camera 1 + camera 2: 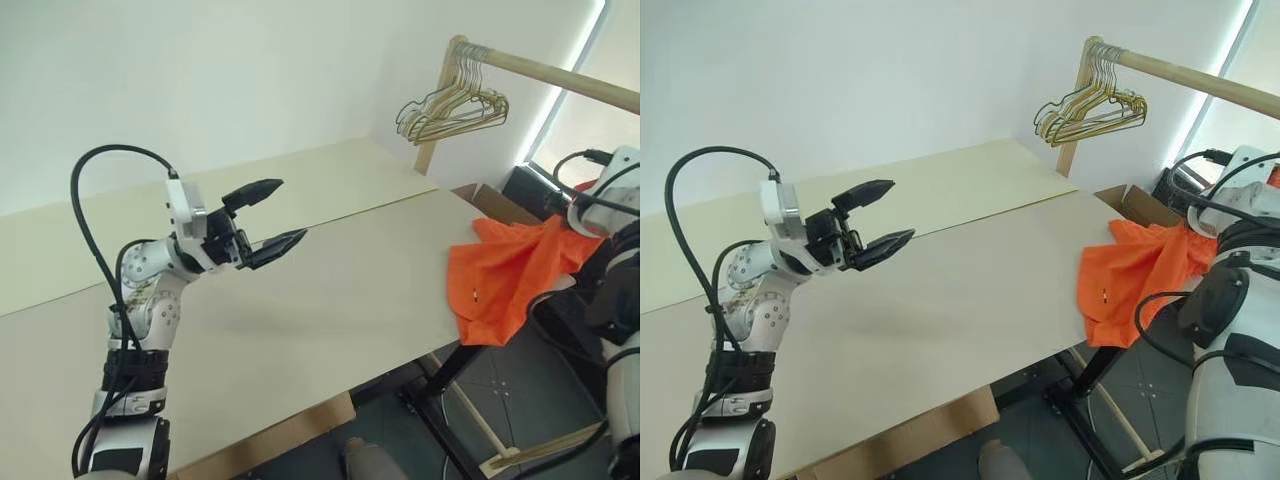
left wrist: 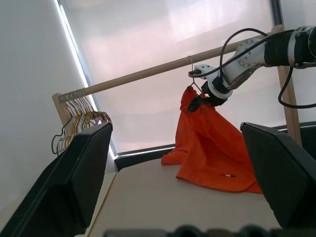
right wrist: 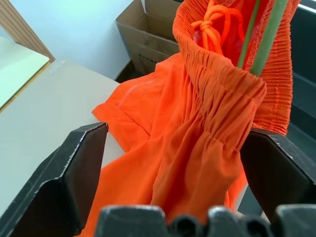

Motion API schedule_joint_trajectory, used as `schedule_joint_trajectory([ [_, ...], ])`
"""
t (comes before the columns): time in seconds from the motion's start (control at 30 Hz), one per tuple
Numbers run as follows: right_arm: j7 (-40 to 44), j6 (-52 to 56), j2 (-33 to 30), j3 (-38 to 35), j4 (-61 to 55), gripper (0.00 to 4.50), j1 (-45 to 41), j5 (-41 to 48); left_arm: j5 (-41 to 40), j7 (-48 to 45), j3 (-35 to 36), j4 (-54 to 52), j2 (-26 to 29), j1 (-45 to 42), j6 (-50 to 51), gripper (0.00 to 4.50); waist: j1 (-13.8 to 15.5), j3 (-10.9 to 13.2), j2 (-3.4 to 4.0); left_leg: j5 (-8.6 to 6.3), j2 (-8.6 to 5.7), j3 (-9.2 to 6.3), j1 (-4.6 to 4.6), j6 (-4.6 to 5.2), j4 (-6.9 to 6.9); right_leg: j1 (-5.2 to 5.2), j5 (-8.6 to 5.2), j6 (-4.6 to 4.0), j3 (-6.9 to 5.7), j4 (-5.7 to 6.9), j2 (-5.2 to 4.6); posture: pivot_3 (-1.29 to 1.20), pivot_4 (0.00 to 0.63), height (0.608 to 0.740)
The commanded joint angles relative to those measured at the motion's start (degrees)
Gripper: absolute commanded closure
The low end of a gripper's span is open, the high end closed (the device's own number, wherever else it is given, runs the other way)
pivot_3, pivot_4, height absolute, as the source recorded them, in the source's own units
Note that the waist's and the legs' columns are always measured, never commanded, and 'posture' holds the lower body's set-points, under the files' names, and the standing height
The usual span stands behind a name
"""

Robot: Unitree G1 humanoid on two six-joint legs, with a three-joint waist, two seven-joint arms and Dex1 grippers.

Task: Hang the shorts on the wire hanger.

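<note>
The orange shorts (image 1: 505, 275) hang by their gathered waistband (image 3: 222, 79) from the green wire hanger (image 3: 269, 34). The hanger's silvery hook (image 2: 191, 69) is over the wooden rod. The legs of the shorts trail onto the table's right corner and over its edge. My right gripper (image 3: 173, 131) is open, its fingers (image 3: 74, 168) standing wide on either side of the waistband fabric, just below the hanger's wire. My left gripper (image 1: 290, 208) is open with nothing in it, raised above the middle of the table and pointing toward the shorts.
A wooden rod (image 1: 560, 75) runs across the back right on a post. A bunch of gold and dark wire hangers (image 1: 450, 108) hangs at its left end. The pale table (image 1: 330, 300) ends near the shorts. A cardboard box (image 1: 1135, 205) stands behind the corner.
</note>
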Motion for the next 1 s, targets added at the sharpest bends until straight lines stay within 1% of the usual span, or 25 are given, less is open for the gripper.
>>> schedule_joint_trajectory([
  [0.03,-0.63,-1.39,-0.08,0.56,-1.61,0.03,-0.90,-0.02,-0.81,0.25,0.96,-1.45,0.18,-0.53,-0.67,0.00,0.05,0.00,0.00,0.00,0.00,0.00,0.00,0.00,0.00,0.00,0.00,0.00,0.00,0.00,0.01,-0.15,0.000,0.740],
  [0.07,-0.95,-1.54,-0.01,0.81,-1.73,0.03,-0.90,-0.18,-0.79,0.30,0.93,-1.40,0.15,-0.56,-0.66,0.00,0.07,0.00,0.00,0.00,0.00,0.00,0.00,0.00,0.00,0.00,0.00,0.00,0.00,0.00,0.00,-0.15,0.000,0.740],
  [0.17,-5.71,-4.42,0.75,4.05,-3.45,0.03,-0.59,-3.57,-0.47,0.58,0.88,-1.21,0.08,-0.67,-0.86,0.00,0.07,0.00,0.00,0.00,0.00,0.00,0.00,0.00,0.01,0.00,0.01,0.00,0.00,0.00,0.00,-0.15,0.000,0.740],
  [0.23,-9.73,-7.42,1.23,9.02,-5.23,0.03,0.52,-8.63,-0.26,0.75,0.81,-1.07,0.01,-0.72,-1.00,0.00,0.11,0.00,0.01,0.00,0.00,0.02,0.01,0.00,0.01,0.00,0.01,0.00,0.02,0.00,0.00,-0.16,0.000,0.740],
  [0.27,-12.13,-8.37,1.42,10.13,-6.01,0.03,0.87,-9.93,-0.10,0.83,0.76,-0.97,-0.05,-0.75,-1.11,0.00,0.23,-0.01,0.01,0.00,0.00,0.02,0.00,0.00,0.01,-0.01,0.01,0.00,0.02,0.01,0.00,-0.16,0.000,0.740],
  [0.37,-16.48,-9.71,1.71,11.30,-7.98,0.03,1.48,-11.31,0.11,0.89,0.68,-0.71,-0.14,-0.79,-1.30,0.00,0.48,-0.01,0.01,0.00,-0.02,0.01,-0.01,0.00,0.01,-0.12,0.02,-0.01,0.03,0.01,-0.03,-0.16,0.000,0.740],
  [0.47,-22.60,-11.14,2.07,13.10,-11.28,0.03,2.53,-14.01,0.14,0.85,0.62,-0.56,-0.12,-0.87,-1.35,0.00,0.46,-0.01,0.01,0.00,-0.02,0.02,-0.03,0.00,0.02,-0.15,0.03,0.00,0.05,0.01,-0.04,-0.16,0.000,0.740],
  [0.6,-25.76,-15.91,2.58,15.99,-15.56,0.03,4.65,-17.58,0.17,0.81,0.66,-0.27,-0.09,-1.07,-1.44,0.00,0.42,-0.01,0.02,0.00,-0.03,0.02,-0.03,0.00,0.02,-0.14,0.04,0.00,0.05,0.01,-0.04,-0.17,0.000,0.740],
  [0.73,-23.75,-21.81,3.75,19.24,-21.83,0.03,7.02,-20.36,-0.14,0.73,1.01,-0.26,0.11,-1.25,-1.45,0.00,0.27,-0.01,0.02,0.00,-0.03,0.04,-0.02,0.00,0.04,-0.10,0.05,0.02,0.09,0.04,-0.04,-0.16,0.000,0.740],
  [0.87,-16.38,-26.40,5.61,23.69,-28.07,0.03,9.61,-22.21,-0.72,0.89,2.18,-0.81,0.88,-0.59,-1.29,0.00,0.15,-0.02,0.02,0.01,-0.02,0.05,0.01,0.00,0.06,-0.08,0.06,0.03,0.11,0.09,-0.02,-0.14,0.000,0.740],
  [1.0,-5.71,-28.99,8.89,28.10,-34.82,0.03,13.33,-22.43,-0.78,1.84,4.31,-1.91,2.75,1.38,-0.50,0.00,0.18,-0.03,0.03,0.01,0.01,0.02,0.04,0.00,0.07,-0.05,0.08,0.02,0.09,0.09,0.00,-0.12,0.000,0.740],
])
